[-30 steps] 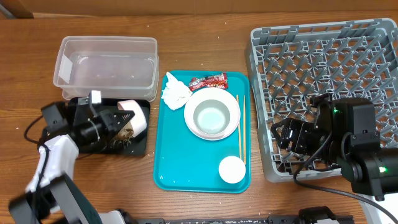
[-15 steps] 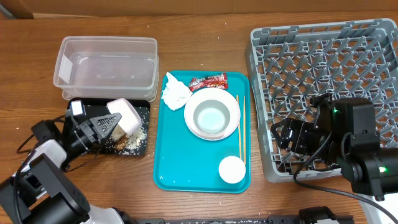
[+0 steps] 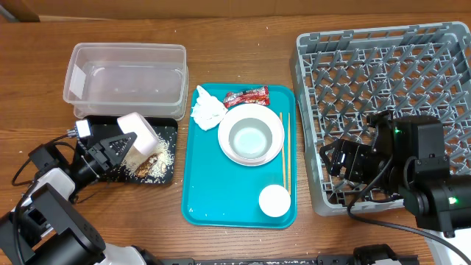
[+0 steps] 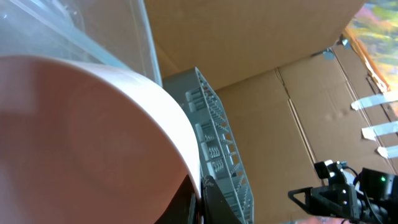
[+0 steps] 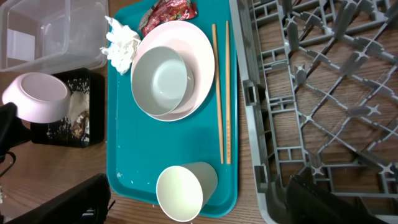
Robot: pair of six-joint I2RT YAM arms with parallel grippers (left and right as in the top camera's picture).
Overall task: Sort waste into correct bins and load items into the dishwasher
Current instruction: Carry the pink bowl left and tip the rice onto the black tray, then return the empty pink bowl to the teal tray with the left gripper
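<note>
My left gripper [image 3: 121, 145] is shut on the rim of a pale pink bowl [image 3: 137, 130], held tipped over the black tray [image 3: 168, 175]. The bowl fills the left wrist view [image 4: 81, 137], its rim pinched between the fingertips [image 4: 214, 202]. White rice and brown scraps [image 3: 153, 165] lie in the black tray. The teal tray [image 3: 221, 199] holds a napkin [image 3: 207, 110], a red wrapper [image 3: 246, 96], a white plate with a bowl in it [image 3: 251, 136], chopsticks [image 3: 284, 151] and a cup [image 3: 274, 200]. My right gripper [image 3: 346, 162] is open and empty over the grey rack's [image 3: 383, 73] front left corner.
The clear tub [image 3: 125, 73] stands behind the black tray, with nothing in it. In the right wrist view the cup [image 5: 183, 190] stands upright near the teal tray's front edge [image 5: 130, 149], and the rack's wall [image 5: 249, 93] runs beside the chopsticks [image 5: 221, 93].
My left gripper has drawn the pink bowl left and turned it further over. More rice and scraps now lie in the black tray. The right arm has not moved.
</note>
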